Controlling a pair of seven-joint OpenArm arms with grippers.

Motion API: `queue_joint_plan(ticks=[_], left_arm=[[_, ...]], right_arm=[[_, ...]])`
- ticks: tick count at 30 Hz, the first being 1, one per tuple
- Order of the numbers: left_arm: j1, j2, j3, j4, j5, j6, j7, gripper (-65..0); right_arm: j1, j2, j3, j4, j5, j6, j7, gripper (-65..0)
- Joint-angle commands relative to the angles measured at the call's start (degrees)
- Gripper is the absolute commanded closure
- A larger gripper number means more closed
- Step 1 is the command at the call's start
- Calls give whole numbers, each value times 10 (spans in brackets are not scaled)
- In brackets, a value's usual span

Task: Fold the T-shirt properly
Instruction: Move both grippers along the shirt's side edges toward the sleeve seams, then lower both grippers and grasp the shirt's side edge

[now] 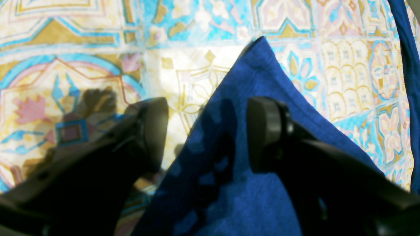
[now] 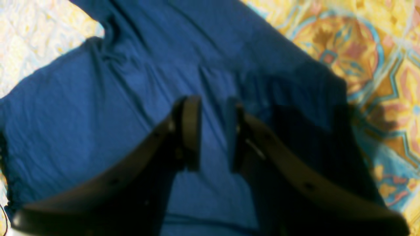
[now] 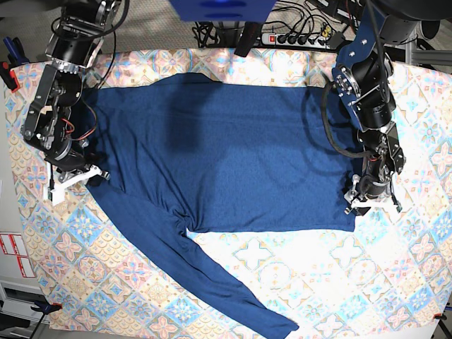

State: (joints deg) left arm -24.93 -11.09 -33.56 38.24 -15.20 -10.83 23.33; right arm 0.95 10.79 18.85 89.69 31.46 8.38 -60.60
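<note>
The dark navy T-shirt (image 3: 226,155) lies spread flat across the patterned tablecloth (image 3: 339,282), with one long sleeve (image 3: 212,282) trailing toward the front edge. My left gripper (image 3: 369,199) hangs over the shirt's lower right corner. In the left wrist view it (image 1: 208,134) stands partly open, and a pointed corner of the blue fabric (image 1: 249,85) lies beneath and between its fingers. My right gripper (image 3: 70,176) sits at the shirt's left edge, near where the sleeve starts. The right wrist view shows it (image 2: 213,132) well above the cloth (image 2: 98,98), fingers a narrow gap apart with nothing between them.
A power strip (image 3: 304,39) and cables lie along the back edge of the table. Both arm bases (image 3: 367,78) rise from the rear corners. Red-and-white labels (image 3: 14,254) sit beyond the table's left edge. Another strip of blue fabric (image 1: 410,82) shows at the right of the left wrist view.
</note>
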Motion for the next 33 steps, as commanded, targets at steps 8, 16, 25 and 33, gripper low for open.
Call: queue_joint_plan(ticks=[8, 16, 25, 33], left_arm=[[-9, -5, 0, 8, -6, -6, -10, -364], [-10, -6, -1, 8, -6, -6, -10, -364], [-20, -14, -1, 9, -1, -6, -10, -362], [-34, -18, 0, 8, 0, -5, -10, -366]], right_arm=[[17, 9, 3, 6, 3, 4, 13, -132], [80, 9, 3, -55, 2, 4, 13, -132], [133, 7, -25, -97, -86, 4, 14, -132], [144, 7, -101, -102, -144, 4, 14, -132]])
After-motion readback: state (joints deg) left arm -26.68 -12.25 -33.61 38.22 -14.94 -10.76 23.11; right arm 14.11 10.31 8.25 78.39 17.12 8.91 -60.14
